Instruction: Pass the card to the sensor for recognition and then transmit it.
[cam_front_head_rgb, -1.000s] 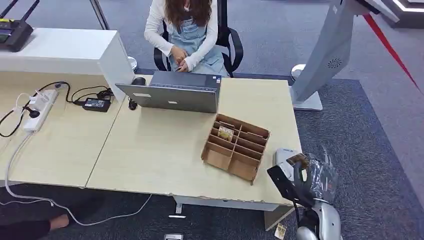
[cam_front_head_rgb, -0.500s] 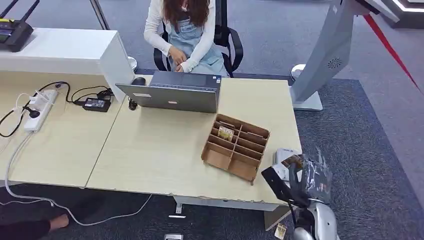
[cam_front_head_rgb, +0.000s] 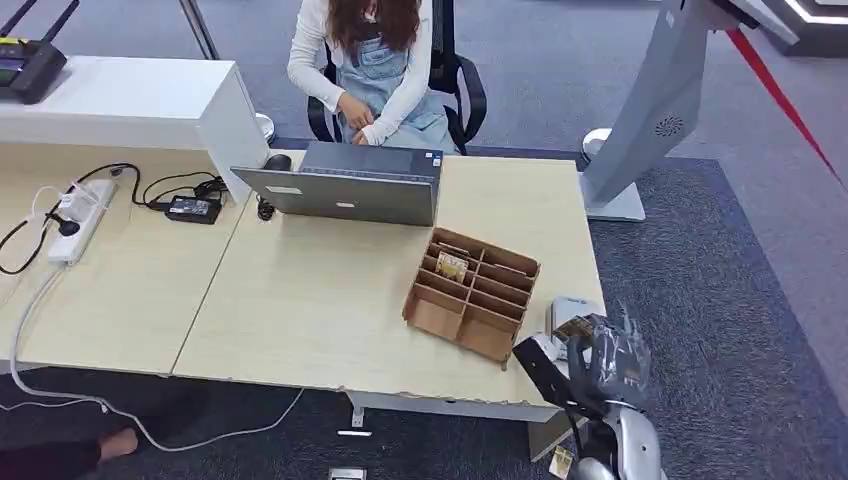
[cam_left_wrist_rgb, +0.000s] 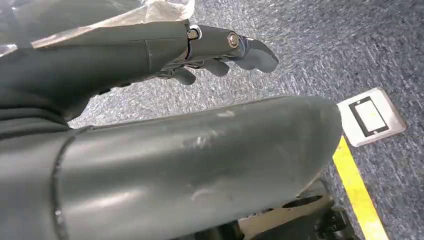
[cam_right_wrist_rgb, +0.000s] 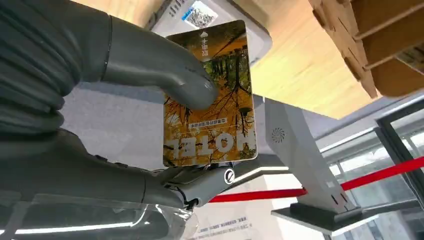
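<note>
Card (cam_right_wrist_rgb: 210, 95) is sitting pinched between thumb and fingers of the right robot hand (cam_front_head_rgb: 600, 350), just beside the white sensor (cam_front_head_rgb: 572, 310) at the table (cam_front_head_rgb: 300, 300) corner (left robot hand (cam_left_wrist_rgb: 220, 50) is hanging loose, holding nothing). Thin grip risks it slipping. Its long axis is pointing toward the reader

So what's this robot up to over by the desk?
The robot's right hand holds a hotel card just by the white sensor at the desk's corner. Its left hand hangs low with nothing in it. A person sits across the desk behind a laptop.
</note>
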